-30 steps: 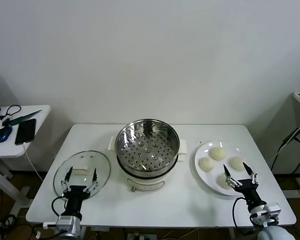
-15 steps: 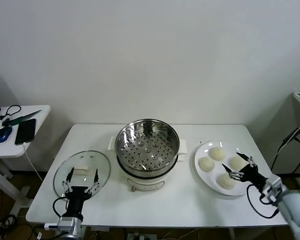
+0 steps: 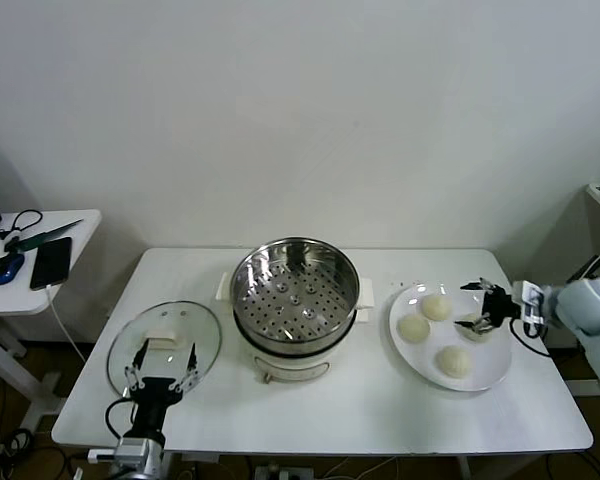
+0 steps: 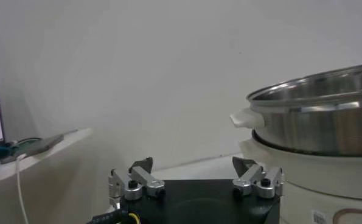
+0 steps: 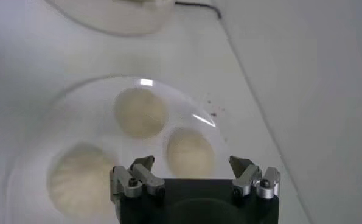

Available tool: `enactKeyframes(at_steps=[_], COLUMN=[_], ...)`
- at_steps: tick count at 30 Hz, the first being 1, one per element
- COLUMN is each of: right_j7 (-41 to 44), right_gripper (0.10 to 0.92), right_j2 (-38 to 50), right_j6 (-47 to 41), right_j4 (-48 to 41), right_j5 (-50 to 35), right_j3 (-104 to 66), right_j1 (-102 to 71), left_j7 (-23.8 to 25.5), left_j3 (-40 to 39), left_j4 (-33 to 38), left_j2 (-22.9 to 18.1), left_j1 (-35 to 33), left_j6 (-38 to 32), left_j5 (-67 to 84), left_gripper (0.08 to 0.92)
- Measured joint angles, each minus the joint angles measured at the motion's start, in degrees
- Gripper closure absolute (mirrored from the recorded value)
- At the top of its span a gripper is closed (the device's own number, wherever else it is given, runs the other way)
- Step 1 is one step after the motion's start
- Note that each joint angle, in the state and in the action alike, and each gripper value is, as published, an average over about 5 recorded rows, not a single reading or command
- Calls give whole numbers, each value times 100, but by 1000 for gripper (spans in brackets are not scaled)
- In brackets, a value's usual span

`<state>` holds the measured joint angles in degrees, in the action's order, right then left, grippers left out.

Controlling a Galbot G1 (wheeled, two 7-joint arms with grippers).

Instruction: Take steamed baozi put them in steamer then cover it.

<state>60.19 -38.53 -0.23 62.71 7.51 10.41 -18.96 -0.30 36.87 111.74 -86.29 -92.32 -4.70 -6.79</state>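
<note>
White worktop (image 3: 310,400) against a plain pale wall, centre of the head view; a second small desk at the left edge.

Item 1: steamer (image 3: 295,296), shiny perforated steel basket on a cream pot base, centre of the worktop, uncovered, nothing inside. Also in the left wrist view, right side (image 4: 317,115).

Item 2: cover (image 3: 165,345), clear glass with a cream rectangular handle, lying flat on the worktop at lower left, just beside the steamer.

Item 3: white plate (image 3: 480,375), right of the steamer, bearing the four steamed baozi (image 3: 453,361), all separate from one another. Three of them show in the right wrist view (image 5: 140,112).

Item 4: right hand (image 3: 483,309), entering from the right edge of the frame, over the far right part of the plate at the rightmost bun; fingers (image 5: 141,167) spread apart, nothing between them.

Item 5: left hand (image 3: 162,362), lower left of the frame, over the near edge of the cover; fingers (image 4: 252,169) spread apart, holding nothing.

Item 6: side desk (image 3: 40,275), left edge, carrying a dark phone (image 3: 51,262), a blue mouse (image 3: 6,267) and cables.
</note>
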Motion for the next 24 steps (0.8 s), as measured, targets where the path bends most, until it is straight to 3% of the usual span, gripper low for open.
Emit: enactKeyframes(at_steps=[10, 24], right_j7=[458, 573], right_gripper=[203, 203], right_j2=[-723, -1662], right_j6=[123, 277], right_j4=[-1365, -2624], right_j5=[385, 726], right_j3=[1755, 2425], right_j1=[1512, 1981], left_j7=[-14, -28], left_j3=[33, 123], left_j4=[-46, -110], left_j2=[26, 17], left_j1=[1, -12], left_j6=[19, 27], left_j5=[4, -26], left_gripper=[177, 177])
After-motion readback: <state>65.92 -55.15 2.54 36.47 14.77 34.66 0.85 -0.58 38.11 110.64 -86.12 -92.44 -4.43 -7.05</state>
